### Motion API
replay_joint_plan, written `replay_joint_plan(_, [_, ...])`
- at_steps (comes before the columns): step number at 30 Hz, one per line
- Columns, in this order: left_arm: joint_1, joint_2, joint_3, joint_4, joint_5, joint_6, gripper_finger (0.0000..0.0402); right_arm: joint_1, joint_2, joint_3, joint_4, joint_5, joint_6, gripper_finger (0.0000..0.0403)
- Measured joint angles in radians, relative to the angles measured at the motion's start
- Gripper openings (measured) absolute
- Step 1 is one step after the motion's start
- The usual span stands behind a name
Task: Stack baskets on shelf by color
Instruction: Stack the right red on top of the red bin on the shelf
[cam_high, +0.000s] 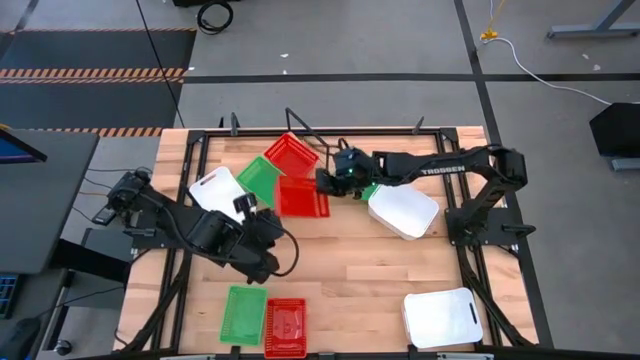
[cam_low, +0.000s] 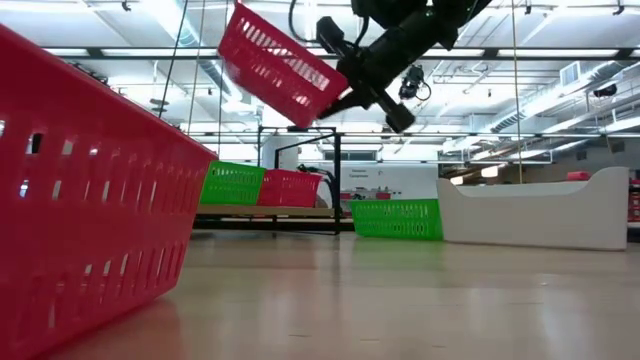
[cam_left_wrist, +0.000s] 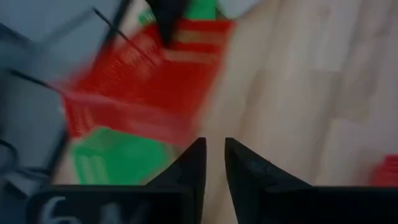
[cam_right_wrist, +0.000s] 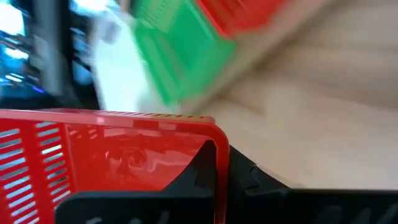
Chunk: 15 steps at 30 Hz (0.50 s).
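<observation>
The right arm (cam_high: 440, 168), lettered "TROSSEN", has its gripper (cam_high: 325, 183) pinching a red basket (cam_high: 303, 197) by the rim, lifted just beside the shelf (cam_high: 255, 175). The left gripper (cam_high: 272, 222), fingers narrowly parted and empty, moves over the table.

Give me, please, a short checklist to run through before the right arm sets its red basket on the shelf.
1. Grip: the right gripper is shut on the rim of the lifted red basket: ok.
2. Basket clear of the table: it hangs tilted in the air in the low view: ok.
3. Red spot on the shelf: another red basket already lies there: ok.
4. Left gripper out of the way: empty, open, over bare table near the carried basket: cannot tell.
5. Free path past the green basket: cannot tell.
</observation>
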Motion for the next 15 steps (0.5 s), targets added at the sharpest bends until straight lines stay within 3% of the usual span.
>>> replay_joint_plan(4, [0.042, 0.000, 0.013, 0.010, -0.016, 0.197, 0.0090, 0.014, 0.000, 0.000, -0.025, 0.008, -0.001, 0.0008])
replay_joint_plan(6, [0.084, 0.000, 0.013, 0.005, -0.017, 0.211, 0.0106, 0.015, 0.000, 0.000, -0.017, 0.017, -0.001, 0.0008])
replay_joint_plan(12, [0.268, 0.000, 0.013, -0.052, -0.008, -0.279, 0.0160, 0.017, 0.000, 0.000, 0.008, 0.066, -0.002, 0.0008])
replay_joint_plan(15, [0.321, 0.000, 0.012, -0.020, 0.060, -0.383, 0.0183, 0.016, 0.000, 0.000, -0.004, 0.077, -0.020, 0.0008])
